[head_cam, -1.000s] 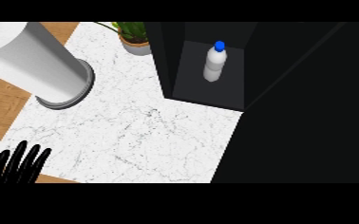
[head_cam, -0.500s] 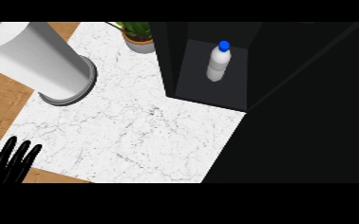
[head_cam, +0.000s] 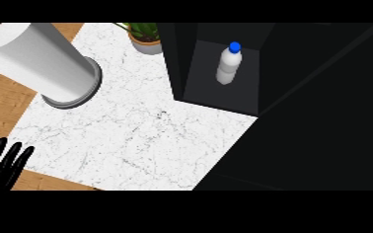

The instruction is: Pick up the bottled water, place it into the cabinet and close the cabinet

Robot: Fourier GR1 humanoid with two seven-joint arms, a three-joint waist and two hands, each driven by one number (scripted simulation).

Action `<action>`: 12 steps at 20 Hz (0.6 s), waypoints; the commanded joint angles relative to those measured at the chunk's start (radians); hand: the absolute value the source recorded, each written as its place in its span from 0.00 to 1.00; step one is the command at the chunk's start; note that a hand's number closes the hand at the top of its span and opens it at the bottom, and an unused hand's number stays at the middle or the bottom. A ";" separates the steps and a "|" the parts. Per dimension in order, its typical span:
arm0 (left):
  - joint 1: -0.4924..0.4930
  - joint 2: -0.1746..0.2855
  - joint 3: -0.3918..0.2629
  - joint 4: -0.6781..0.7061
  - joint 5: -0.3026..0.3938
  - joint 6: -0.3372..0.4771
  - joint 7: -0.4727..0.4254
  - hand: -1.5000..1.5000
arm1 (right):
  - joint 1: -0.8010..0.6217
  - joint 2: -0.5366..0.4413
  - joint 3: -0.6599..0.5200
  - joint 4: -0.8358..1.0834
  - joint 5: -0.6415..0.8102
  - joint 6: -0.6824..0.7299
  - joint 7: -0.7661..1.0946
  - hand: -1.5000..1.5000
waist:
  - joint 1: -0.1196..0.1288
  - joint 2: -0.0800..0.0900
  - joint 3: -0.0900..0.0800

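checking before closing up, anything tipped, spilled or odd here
Nothing stands out. The bottled water stands upright inside the open cabinet, the potted plant sits upright on the counter, and no spill shows.

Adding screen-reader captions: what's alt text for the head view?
A blue-capped water bottle stands upright inside an open black cabinet. On the marble counter beside it are a potted plant and a white cylinder; the left hand rests open at the lower-left edge.

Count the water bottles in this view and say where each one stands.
1. The bottled water stands upright inside the open dark cabinet, at the right side of the marble counter. The cabinet's dark parts could hide more.
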 commanded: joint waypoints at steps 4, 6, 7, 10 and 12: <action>0.022 0.010 0.023 0.016 0.027 -0.042 -0.010 0.00 | -0.161 0.189 -0.075 0.244 -0.192 -0.069 0.102 1.00 | -0.007 -0.001 0.008; 0.024 0.007 0.028 0.020 0.025 -0.044 -0.014 0.00 | -0.217 0.203 -0.158 0.323 -0.212 -0.074 0.101 1.00 | -0.006 0.000 0.008; 0.005 0.004 0.045 0.034 0.042 -0.029 -0.004 0.00 | -0.256 0.215 -0.196 0.350 -0.223 -0.084 0.109 1.00 | -0.033 -0.002 0.009; 0.026 0.005 0.044 0.034 0.042 -0.047 -0.007 0.00 | -0.379 0.257 -0.296 0.498 -0.177 -0.138 0.102 1.00 | -0.047 -0.013 0.010; 0.045 0.020 0.060 0.033 0.051 -0.061 -0.009 0.00 | -0.469 0.297 -0.346 0.607 -0.164 -0.190 0.116 1.00 | -0.042 -0.017 0.012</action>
